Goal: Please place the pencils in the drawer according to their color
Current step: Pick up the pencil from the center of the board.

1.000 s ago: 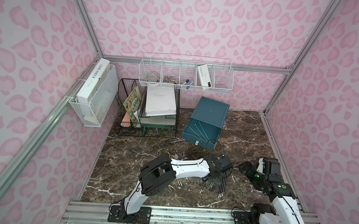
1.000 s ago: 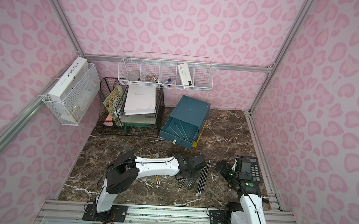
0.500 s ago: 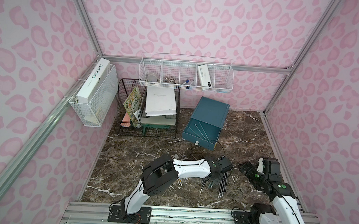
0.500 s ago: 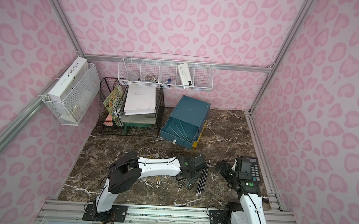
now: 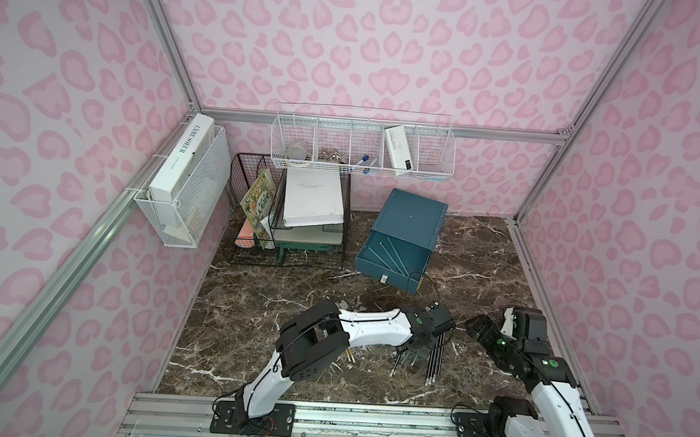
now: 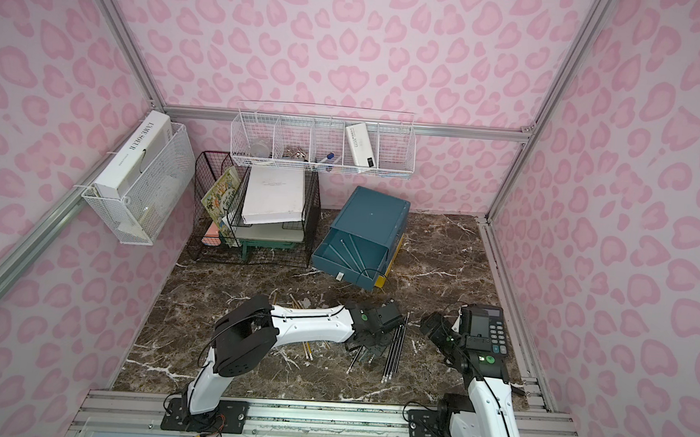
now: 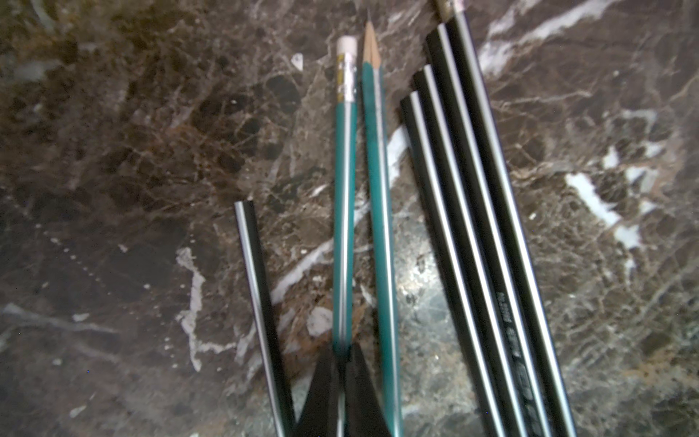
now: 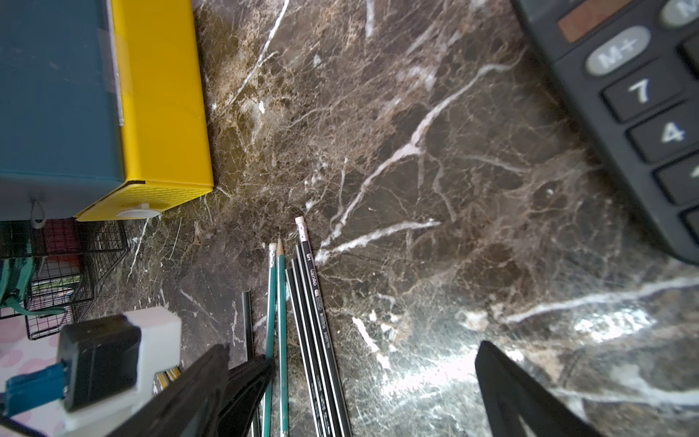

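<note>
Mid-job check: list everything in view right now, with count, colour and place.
drawer cabinet: one, teal, yellow bottom drawer, back of table, top drawer open
pencils in open drawer: about three, teal
held teal pencil: one, teal, on table
loose teal pencil: one, teal, beside it
black pencils: five, black, table, four together
yellow pencils: a few, yellow, partly under left arm
calculator: one, black, near right arm
wire rack: one, black, back left
wall baskets: two, white
left gripper: black, shut on held teal pencil
right gripper: black, open, empty

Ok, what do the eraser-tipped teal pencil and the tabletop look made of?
Teal pencil: probably lacquered wood, glossy glare line; its sharpened neighbour shows bare wood; metal ferrule, pale eraser. Tabletop: brown marble pattern, white veins, shiny; stone or printed laminate, cannot tell.
</note>
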Tool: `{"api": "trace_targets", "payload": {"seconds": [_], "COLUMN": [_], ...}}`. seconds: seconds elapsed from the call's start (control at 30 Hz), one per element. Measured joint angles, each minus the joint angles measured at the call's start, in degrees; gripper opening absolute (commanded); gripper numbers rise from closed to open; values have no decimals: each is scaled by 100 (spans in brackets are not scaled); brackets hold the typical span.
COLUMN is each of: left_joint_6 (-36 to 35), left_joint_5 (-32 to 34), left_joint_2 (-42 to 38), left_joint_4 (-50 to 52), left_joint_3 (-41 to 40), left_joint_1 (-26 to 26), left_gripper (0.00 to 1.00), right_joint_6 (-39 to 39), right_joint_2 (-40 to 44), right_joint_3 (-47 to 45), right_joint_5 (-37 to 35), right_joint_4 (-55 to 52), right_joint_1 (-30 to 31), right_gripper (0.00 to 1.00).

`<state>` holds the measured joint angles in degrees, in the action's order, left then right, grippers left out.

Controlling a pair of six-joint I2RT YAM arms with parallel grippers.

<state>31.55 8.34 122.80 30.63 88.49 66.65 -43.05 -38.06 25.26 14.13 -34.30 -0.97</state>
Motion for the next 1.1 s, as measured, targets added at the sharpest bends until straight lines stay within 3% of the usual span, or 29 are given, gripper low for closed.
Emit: {"api": "trace_targets", "payload": {"seconds": [0.23, 0.53, 1.1], "left_joint_6": [-20, -42, -17], "left_joint_5": [-131, -24, -575], "left_joint_2": [-114, -859, -2872], "left_joint_4": [223, 763, 1250], "left_joint_3": [22, 356, 496], "left_joint_1": [0, 2, 98], "left_gripper": [0, 0, 0], "right_joint_6": [0, -4, -48], "right_joint_2": [-26, -57, -450], "right_joint_3": [11, 11, 175], "right_joint_5": [0, 9, 109], "right_joint_4": [39, 144, 501], "right_joint_1": [0, 0, 0], "right_gripper": [100, 100, 100]}}
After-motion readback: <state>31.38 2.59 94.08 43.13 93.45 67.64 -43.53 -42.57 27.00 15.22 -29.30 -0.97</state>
